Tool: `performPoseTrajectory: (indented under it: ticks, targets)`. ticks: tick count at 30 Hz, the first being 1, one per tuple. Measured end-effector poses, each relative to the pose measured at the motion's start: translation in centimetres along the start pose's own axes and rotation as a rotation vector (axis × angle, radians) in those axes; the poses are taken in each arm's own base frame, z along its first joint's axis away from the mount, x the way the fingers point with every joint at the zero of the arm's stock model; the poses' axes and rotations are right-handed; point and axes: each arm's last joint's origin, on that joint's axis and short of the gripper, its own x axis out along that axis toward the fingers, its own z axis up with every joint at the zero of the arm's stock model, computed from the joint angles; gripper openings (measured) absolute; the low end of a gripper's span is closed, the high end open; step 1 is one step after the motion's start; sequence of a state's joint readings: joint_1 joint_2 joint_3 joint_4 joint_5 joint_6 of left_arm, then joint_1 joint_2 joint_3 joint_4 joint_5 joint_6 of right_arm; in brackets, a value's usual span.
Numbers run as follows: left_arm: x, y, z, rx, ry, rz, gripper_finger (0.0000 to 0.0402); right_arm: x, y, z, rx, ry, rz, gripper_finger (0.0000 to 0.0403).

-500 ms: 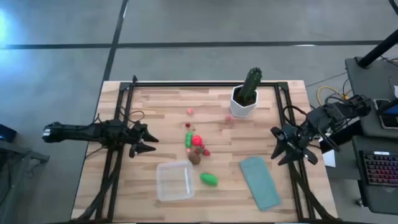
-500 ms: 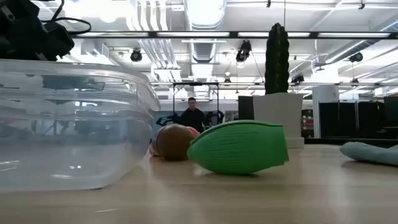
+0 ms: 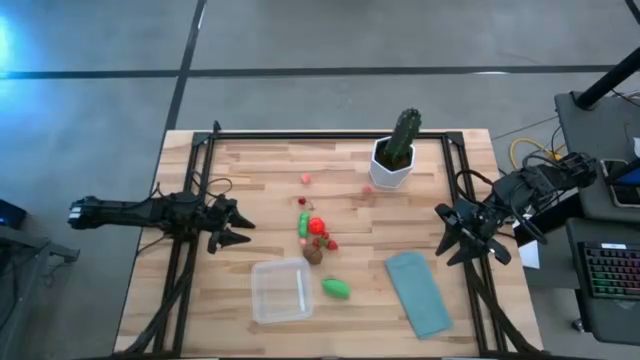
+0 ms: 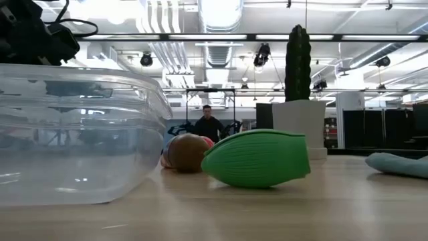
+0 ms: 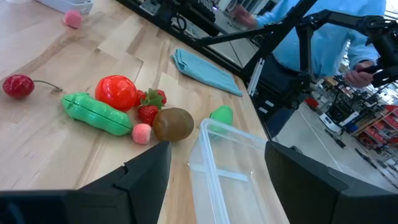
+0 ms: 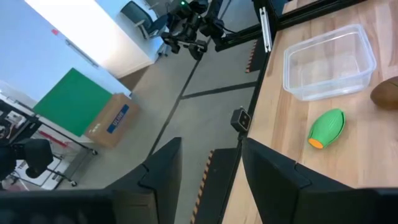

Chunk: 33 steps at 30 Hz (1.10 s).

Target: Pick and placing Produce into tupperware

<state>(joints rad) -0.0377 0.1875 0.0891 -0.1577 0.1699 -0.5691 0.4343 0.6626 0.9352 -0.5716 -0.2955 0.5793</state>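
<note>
Tub (image 3: 279, 291) empty lower centre, both jaws spread, idle at desk edges; approach green oval (image 3: 336, 288) squarely.

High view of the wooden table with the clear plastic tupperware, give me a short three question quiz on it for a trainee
1. True or false: the clear, roughly square plastic tupperware already holds a piece of produce.
2. Which piece lies nearest the tupperware's right side? A) the small red cherry with a stem B) the green oval toy C) the long green pod
3. Fill in: the flat teal cloth lies near the ____ tool.

Key: 1 false, it is empty; 2 B; 3 right. The left tool waits at the table's left edge.
</note>
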Motion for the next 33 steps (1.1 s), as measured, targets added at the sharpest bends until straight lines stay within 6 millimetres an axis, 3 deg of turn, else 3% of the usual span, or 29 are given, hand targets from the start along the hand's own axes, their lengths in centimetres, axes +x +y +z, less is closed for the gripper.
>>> performPoseTrajectory:
  ticks: [23, 33]
  targets:
    - [0.0, 0.0, 0.0, 0.000, 0.000, 0.000, 0.0246, 0.3, 0.0, 0.2, 0.004, -0.006, -0.005, 0.0158]
    - [0.0, 0.0, 0.0, 0.000, 0.000, 0.000, 0.0246, 3.9, -0.8, 1.0, 0.013, 0.028, -0.032, 0.0161]
